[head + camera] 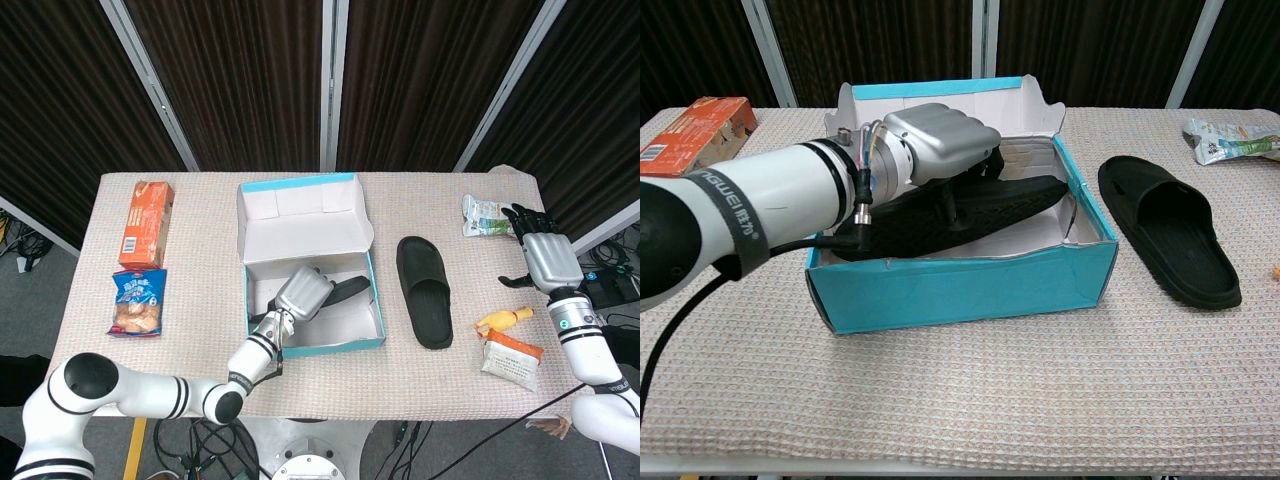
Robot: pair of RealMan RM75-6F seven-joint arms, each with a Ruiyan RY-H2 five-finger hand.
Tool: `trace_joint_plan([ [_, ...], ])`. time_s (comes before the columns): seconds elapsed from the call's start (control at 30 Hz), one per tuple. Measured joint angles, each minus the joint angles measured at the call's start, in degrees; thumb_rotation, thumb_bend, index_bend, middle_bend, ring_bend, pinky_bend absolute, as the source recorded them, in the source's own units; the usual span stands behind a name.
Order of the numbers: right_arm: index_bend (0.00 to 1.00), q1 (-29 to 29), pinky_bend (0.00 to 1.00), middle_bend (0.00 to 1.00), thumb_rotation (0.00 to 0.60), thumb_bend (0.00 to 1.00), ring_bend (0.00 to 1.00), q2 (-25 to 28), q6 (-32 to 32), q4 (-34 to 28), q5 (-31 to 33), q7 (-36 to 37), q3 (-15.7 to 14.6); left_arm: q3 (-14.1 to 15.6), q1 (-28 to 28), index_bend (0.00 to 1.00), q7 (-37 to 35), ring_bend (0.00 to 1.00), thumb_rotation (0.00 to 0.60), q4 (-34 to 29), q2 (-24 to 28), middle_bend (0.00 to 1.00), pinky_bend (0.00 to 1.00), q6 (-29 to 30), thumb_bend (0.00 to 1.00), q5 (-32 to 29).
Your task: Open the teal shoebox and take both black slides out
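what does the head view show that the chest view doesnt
Only the head view shows the right hand held open above the table's right edge, the blue snack bag, and the yellow rubber chicken. Only the chest view shows the held slide's textured sole. Both show the left hand gripping it in the teal shoebox, and the other slide on the table.

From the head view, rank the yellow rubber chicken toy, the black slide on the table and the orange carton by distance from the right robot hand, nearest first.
1. Yellow rubber chicken toy, just below the right robot hand.
2. Black slide on the table, mid-table, beside the box.
3. Orange carton, far left edge.
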Motion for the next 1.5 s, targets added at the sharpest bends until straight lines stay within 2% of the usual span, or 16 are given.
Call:
trace_joint_plan([
  [0.3,0.00,-0.22,0.00,0.00,0.600,0.00,0.00,0.26,0.37,-0.50,-0.25,0.69,0.32,-0.27,4.08,0.59,-11.24,0.57,0.600,-1.75,4.45,0.65,0.68,2.05,0.38,13.03],
  [0.43,0.00,-0.28,0.00,0.00,0.600,0.00,0.00,0.32,0.32,-0.85,-0.35,1.05,0.38,-0.10,5.15,0.59,-11.92,0.57,0.600,-2.27,5.85,0.65,0.68,2.92,0.38,16.48],
  [0.57,0.00,-0.56,0.00,0.00,0.600,0.00,0.00,0.58,0.85,-1.40,-0.70,1.03,0.33,-0.62,5.74,0.59,-11.11,0.58,0.600,-1.79,4.91,0.65,0.71,2.75,0.39,14.61],
  [0.77,0.00,-0.93,0.00,0.00,0.600,0.00,0.00,1.04,1.11,-2.16,-0.66,0.85,0.24,-2.98,6.80,0.58,-11.82,0.62,0.600,-0.26,1.61,0.65,0.79,1.36,0.39,6.72],
  [0.9,0.00,-1.12,0.00,0.00,0.600,0.00,0.00,1.17,1.38,-2.53,-0.78,0.61,0.14,-5.12,7.32,0.55,-12.19,0.63,0.600,-0.05,0.52,0.65,0.81,-0.40,0.39,0.45],
  [1.0,0.00,-1.25,0.00,0.00,0.600,0.00,0.00,1.32,1.63,-2.73,-0.74,0.59,0.20,-6.33,7.73,0.55,-12.51,0.63,0.600,-0.86,0.64,0.64,0.81,-0.94,0.39,-1.36],
  [1.13,0.00,-1.45,0.00,0.00,0.600,0.00,0.00,1.47,2.02,-2.82,-0.68,0.74,0.41,-6.94,8.71,0.55,-13.97,0.63,0.600,-3.60,2.07,0.64,0.81,0.38,0.39,0.65],
  [1.27,0.00,-1.56,0.00,0.00,0.600,0.00,0.00,1.72,2.32,-3.05,-0.85,0.96,0.56,-7.62,10.32,0.55,-15.43,0.63,0.600,-7.81,5.22,0.64,0.81,4.10,0.39,5.13],
  [1.4,0.00,-1.92,0.00,0.00,0.600,0.00,0.00,2.11,2.70,-3.31,-1.18,1.56,0.60,-8.74,13.64,0.55,-18.82,0.63,0.600,-12.66,10.55,0.63,0.80,8.81,0.39,9.78],
  [1.5,0.00,-2.44,0.00,0.00,0.600,0.00,0.00,2.55,3.07,-3.51,-1.69,2.07,0.39,-9.25,17.15,0.55,-22.09,0.63,0.600,-14.55,15.00,0.63,0.80,11.06,0.39,10.61],
])
